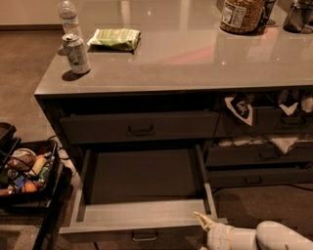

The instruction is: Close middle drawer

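Note:
The middle drawer [142,215] is pulled far out from the dark-grey cabinet. Its plain grey interior is empty, and its flat front carries a small bail handle [145,237] at the bottom edge of the view. My gripper [202,220] comes in from the lower right on a white arm [254,238]. Its pale fingertips [199,216] sit at the drawer's front right corner, touching or just short of the front panel. The top drawer [139,127] above it is shut.
On the countertop [195,58] stand a soda can [77,52], a water bottle [69,17], a green snack bag [115,39] and a jar [243,14]. Drawers at right [259,156] hold packets. A black basket of items [24,171] stands at the left on the floor.

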{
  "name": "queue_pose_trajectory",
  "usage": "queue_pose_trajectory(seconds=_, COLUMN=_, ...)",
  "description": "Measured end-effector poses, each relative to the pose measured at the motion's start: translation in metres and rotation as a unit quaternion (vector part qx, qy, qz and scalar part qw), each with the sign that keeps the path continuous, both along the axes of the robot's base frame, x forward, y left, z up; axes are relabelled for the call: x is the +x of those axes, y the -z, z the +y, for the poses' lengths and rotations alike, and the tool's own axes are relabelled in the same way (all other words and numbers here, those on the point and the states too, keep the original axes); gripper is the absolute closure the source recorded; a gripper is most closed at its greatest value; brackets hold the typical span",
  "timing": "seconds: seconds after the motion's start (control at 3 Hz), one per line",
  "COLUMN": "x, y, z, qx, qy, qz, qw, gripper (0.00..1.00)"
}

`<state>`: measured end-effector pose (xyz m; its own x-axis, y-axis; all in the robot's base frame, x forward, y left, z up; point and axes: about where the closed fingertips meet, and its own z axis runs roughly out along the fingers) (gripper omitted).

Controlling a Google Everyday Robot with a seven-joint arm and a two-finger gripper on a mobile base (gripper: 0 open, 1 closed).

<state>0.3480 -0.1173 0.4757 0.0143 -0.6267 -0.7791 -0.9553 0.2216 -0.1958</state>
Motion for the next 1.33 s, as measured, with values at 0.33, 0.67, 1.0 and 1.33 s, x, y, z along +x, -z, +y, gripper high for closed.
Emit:
queue_pose_trajectory(seconds=0.33, x=0.000, y=0.000, z=0.000, qx=0.000, qy=0.000, qz=0.000, qw=1.0000, gripper=0.42)
queue_pose_trajectory(seconds=0.67, x=0.000, y=0.000, z=0.000, qx=0.000, qy=0.000, qz=0.000, qw=1.0000, gripper=0.64)
queue_pose_trajectory(seconds=1.0, x=0.002, y=0.008, z=0.001, qx=-0.016, qy=-0.009, qz=-0.018, qw=0.9997, gripper=0.89)
queue_pose_trajectory(seconds=1.33, x=0.016, y=0.033, z=0.000, qx=-0.054, qy=-0.038, qz=-0.037, qw=0.9971, gripper=1.00)
